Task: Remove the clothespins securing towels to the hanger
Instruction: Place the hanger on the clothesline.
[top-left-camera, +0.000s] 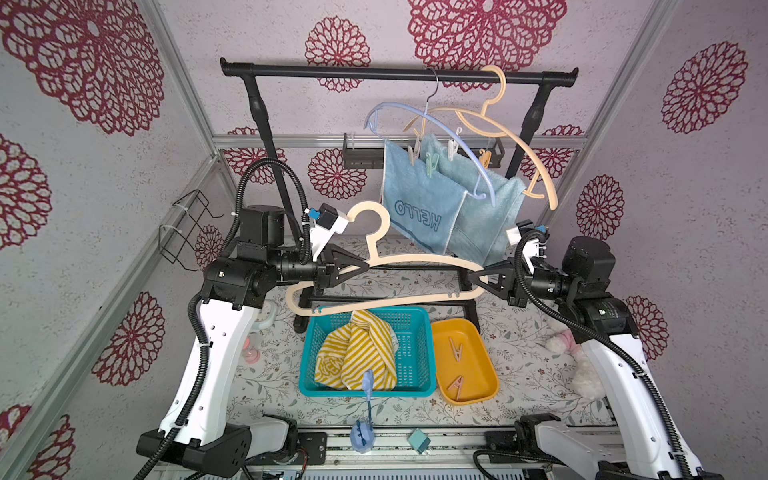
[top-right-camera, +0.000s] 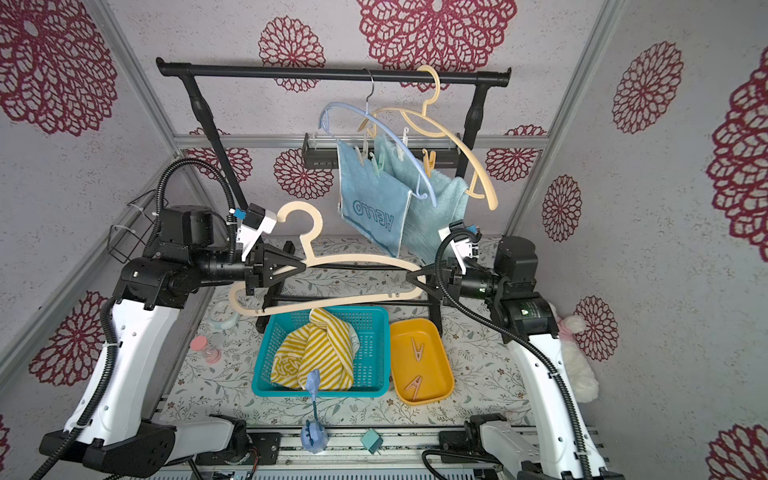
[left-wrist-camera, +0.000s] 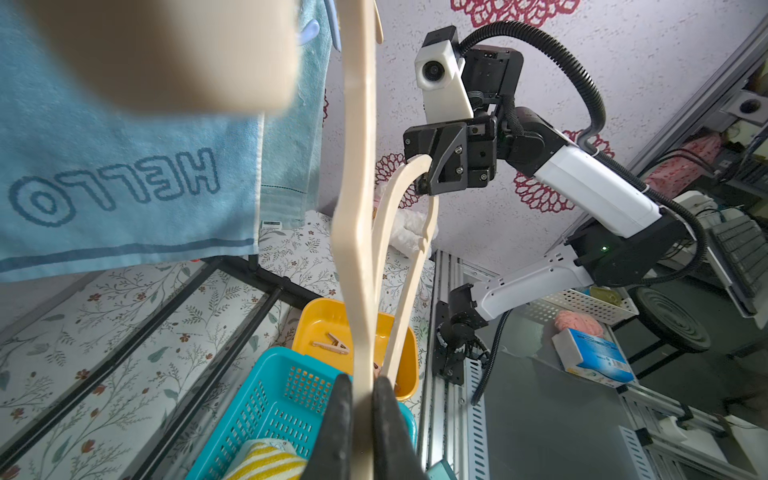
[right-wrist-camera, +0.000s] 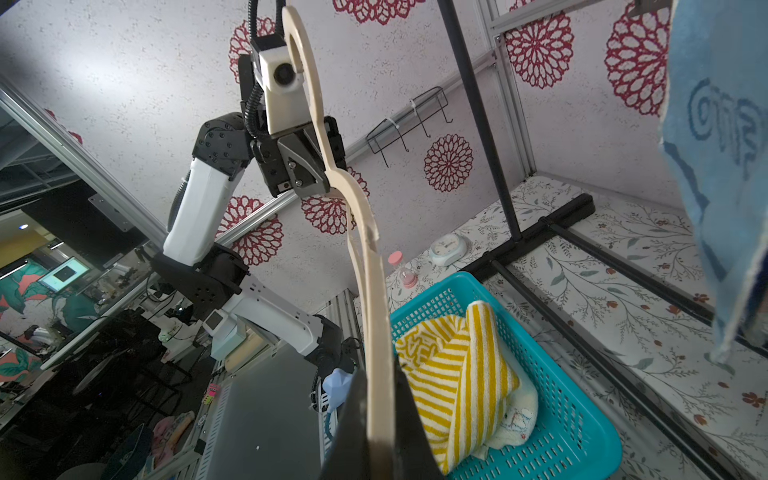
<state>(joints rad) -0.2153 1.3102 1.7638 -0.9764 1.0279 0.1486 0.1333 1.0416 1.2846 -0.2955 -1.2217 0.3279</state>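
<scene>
A bare cream hanger (top-left-camera: 399, 266) hangs level over the basket, held at both ends. My left gripper (top-left-camera: 365, 266) (left-wrist-camera: 363, 386) is shut on its left shoulder and my right gripper (top-left-camera: 471, 276) (right-wrist-camera: 380, 382) is shut on its right end. On the rail behind, a blue hanger (top-left-camera: 436, 124) carries the HELLO towel (top-left-camera: 415, 208) and a cream one carries a plain light blue towel (top-left-camera: 486, 216). These are pinned by beige (top-left-camera: 414, 150), mint (top-left-camera: 432, 162), white (top-left-camera: 452, 147) and orange-yellow (top-left-camera: 484, 157) clothespins. The yellow-striped towel (top-left-camera: 357, 353) lies in the teal basket (top-left-camera: 415, 324). Two clothespins (top-left-camera: 457, 348) lie in the yellow tray (top-left-camera: 478, 340).
The other cream hanger (top-left-camera: 519, 141) hangs on the black rail (top-left-camera: 332, 71). The rack's black base bars (top-left-camera: 415, 297) run under the held hanger. A clock (top-left-camera: 266, 320) and pink bottle (top-left-camera: 251, 351) stand left, a plush toy (top-left-camera: 582, 374) right, a wire rack (top-left-camera: 187, 228) on the left wall.
</scene>
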